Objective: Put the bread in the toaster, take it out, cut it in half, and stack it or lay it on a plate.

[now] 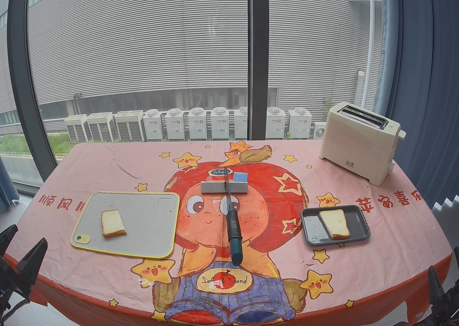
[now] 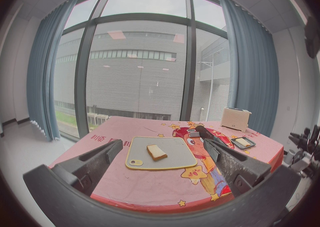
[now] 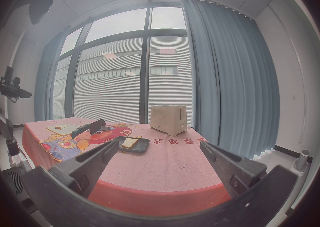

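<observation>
Bread slice point(image 1: 113, 223) flat on cutting board point(image 1: 146, 229), counter point(image 1: 95, 169) left. Second slice point(image 1: 334, 223) on dark plate point(image 1: 313, 230), right; toaster point(image 1: 361, 142) behind it. Knife point(image 1: 233, 219) centre. Left fingers point(image 2: 96, 159) and right fingers point(image 3: 93, 161) spread wide, empty, at near edge.

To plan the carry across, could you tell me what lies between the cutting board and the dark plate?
A knife, its blade resting on a small block, lies between the board and the plate, in the head view.
</observation>
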You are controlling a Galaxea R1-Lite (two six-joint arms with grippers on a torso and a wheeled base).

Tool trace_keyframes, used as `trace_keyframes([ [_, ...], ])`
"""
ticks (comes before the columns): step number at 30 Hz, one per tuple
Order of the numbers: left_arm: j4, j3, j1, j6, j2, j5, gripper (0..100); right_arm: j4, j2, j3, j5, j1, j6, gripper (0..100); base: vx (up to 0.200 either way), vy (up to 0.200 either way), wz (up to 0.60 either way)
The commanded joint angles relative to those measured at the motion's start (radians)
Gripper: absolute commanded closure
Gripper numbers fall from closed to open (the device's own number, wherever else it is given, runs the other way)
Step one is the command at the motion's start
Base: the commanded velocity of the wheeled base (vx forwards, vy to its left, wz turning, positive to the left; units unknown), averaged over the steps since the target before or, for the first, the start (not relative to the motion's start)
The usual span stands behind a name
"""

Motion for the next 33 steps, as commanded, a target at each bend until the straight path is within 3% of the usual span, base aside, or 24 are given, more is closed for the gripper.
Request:
trace_keyframes([
  [1, -0.002, -0.053, 0.003, -0.048, 0.167, 0.006, 0, 0.0, -0.015, 0.017, 0.001, 0.001, 0.0, 0, 0.0, 0.0, 0.0],
  [18, -0.005, -0.131, 0.006, -0.054, 0.426, -0.006, 0, 0.0, -0.015, 0.017, 0.001, 0.001, 0.0, 0, 0.0, 0.0, 0.0],
  [33, -0.005, -0.244, 0.015, -0.046, 0.621, 0.014, 0, 0.0, -0.015, 0.017, 0.001, 0.001, 0.0, 0, 0.0, 0.0, 0.0],
])
